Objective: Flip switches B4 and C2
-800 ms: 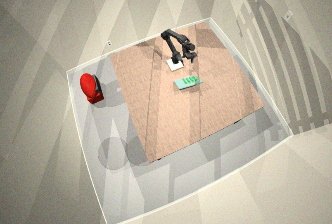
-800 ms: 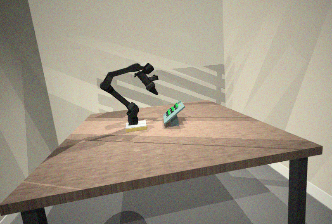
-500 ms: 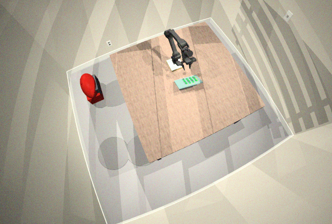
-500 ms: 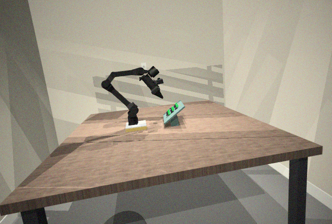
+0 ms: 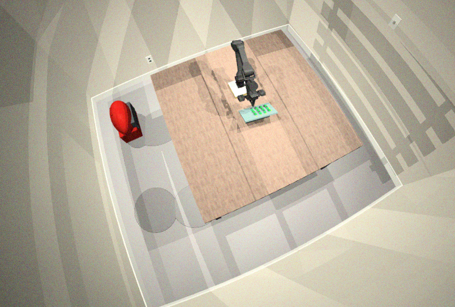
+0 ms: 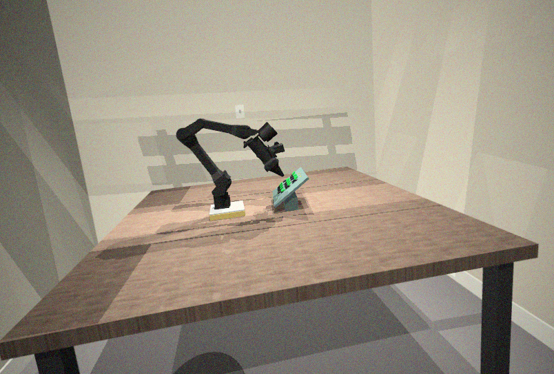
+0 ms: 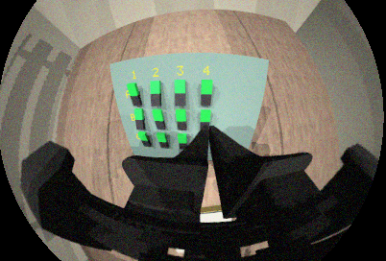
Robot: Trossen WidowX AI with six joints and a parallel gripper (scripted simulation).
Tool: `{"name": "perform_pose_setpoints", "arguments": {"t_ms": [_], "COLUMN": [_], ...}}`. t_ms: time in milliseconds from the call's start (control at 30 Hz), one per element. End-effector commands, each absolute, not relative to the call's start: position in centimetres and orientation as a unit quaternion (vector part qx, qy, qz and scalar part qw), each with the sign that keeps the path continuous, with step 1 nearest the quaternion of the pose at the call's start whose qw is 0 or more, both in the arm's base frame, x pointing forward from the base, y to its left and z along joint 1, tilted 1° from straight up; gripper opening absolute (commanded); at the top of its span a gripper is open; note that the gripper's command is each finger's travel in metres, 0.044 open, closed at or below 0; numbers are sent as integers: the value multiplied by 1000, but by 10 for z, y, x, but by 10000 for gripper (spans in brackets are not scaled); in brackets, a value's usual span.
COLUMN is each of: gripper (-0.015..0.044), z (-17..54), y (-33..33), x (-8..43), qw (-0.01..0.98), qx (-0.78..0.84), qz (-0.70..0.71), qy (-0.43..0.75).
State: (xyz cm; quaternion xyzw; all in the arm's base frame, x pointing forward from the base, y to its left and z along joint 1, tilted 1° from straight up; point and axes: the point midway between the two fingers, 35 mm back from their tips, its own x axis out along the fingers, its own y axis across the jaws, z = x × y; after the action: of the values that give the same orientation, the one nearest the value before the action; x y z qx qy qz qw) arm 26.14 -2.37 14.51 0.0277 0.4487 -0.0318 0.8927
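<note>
Closed claw stands at B4's near side; C2 waits to the arm's left

The gripper point(image 5: 253, 105) point(image 6: 282, 175) point(image 7: 207, 129) is narrow, its tips together with nothing between them; it points down and away from the arm's base, close over the tilted panel point(image 5: 247, 115) point(image 6: 302, 173) point(image 7: 235, 96), whose far edge stands higher than its near one. B4 point(image 5: 253, 111) point(image 7: 205, 116) lies just beyond the tips as the wrist view shows it, a touch to the arm's left; its long axis runs from the near side to the far side, green half away from the arm, dark half toward it and partly masked by the tips. Whether the tips touch it I cannot tell; nor can I settle which end is raised, so the press should wait on that choice: onward for the far end, down close by for the near one. C2 point(image 5: 260, 107) point(image 7: 161, 139) sits one row nearer the arm and two columns to its left; it likely comes second. The fingers hide C4, and a low or sideways approach could catch it; a lift before crossing to C2 seems wise.
</note>
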Motion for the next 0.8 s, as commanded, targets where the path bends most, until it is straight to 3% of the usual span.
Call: {"name": "perform_pose_setpoints", "arguments": {"t_ms": [0, 767], "gripper": [0, 0], "z": [133, 114], "y": [-25, -25], "x": [268, 282], "qw": [890, 890], "qx": [27, 27], "qz": [-30, -30], "qy": [454, 454]}}
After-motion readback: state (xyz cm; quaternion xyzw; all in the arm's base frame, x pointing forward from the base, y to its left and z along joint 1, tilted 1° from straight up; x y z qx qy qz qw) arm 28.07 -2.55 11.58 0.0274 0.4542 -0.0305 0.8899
